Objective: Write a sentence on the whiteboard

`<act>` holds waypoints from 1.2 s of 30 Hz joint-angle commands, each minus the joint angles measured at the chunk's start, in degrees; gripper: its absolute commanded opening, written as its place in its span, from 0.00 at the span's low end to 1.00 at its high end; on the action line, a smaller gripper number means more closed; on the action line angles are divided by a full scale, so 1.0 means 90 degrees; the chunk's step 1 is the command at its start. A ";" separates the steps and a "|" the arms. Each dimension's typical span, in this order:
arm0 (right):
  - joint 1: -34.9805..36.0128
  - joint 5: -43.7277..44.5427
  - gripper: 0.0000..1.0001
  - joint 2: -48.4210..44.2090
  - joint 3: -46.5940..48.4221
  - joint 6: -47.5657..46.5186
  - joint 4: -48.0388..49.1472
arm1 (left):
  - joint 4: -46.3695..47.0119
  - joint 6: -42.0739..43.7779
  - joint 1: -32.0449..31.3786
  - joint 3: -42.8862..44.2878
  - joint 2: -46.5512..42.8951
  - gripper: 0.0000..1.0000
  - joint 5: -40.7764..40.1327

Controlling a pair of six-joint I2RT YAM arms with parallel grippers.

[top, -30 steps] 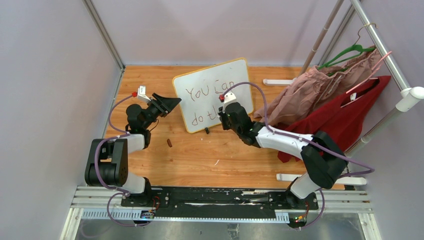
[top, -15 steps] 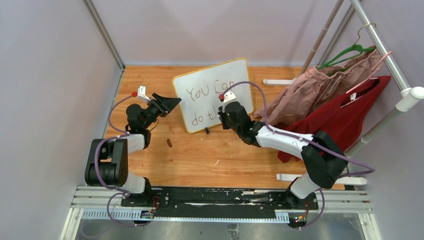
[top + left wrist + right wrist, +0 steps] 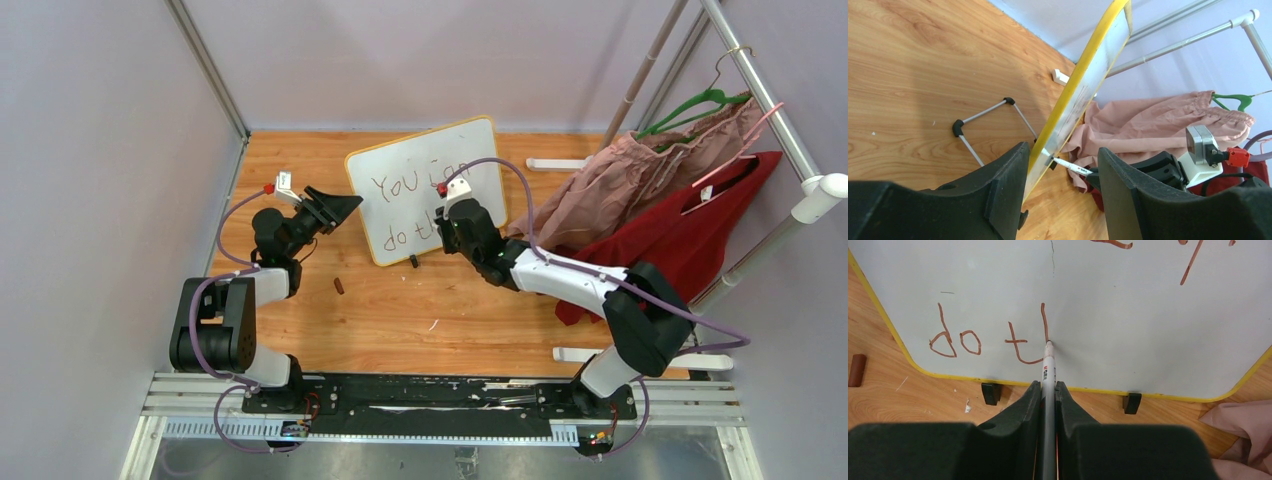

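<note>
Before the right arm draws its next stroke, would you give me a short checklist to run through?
1. Marker gripped: ok. The right gripper is shut on its barrel.
2. Tip on the whiteboard: ok. It sits at the foot of the stroke after "t".
3. Board steadied: cannot tell. The left gripper straddles the board's edge with its jaws apart and a gap at one finger.
4. Feet on the table: ok.
5. Room to write: ok. The board is bare to the right of the tip.
6. Sentence finished: not ok. The lower line reads "do t" plus one stroke.
</note>
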 commanded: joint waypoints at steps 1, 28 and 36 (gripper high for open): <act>-0.0096 0.0223 0.00 0.0088 0.0302 -0.0147 0.0007 | 0.0211 -0.0010 -0.0030 -0.0059 -0.0051 0.58 0.0086; -0.0265 0.0478 0.00 -0.0070 0.0053 -0.0031 -0.0235 | 0.0212 -0.0012 -0.0030 -0.0059 -0.0063 0.58 0.0086; -0.0283 0.0403 0.00 -0.0130 -0.0080 -0.0006 -0.0228 | 0.0221 -0.0011 -0.0030 -0.0059 -0.0060 0.58 0.0086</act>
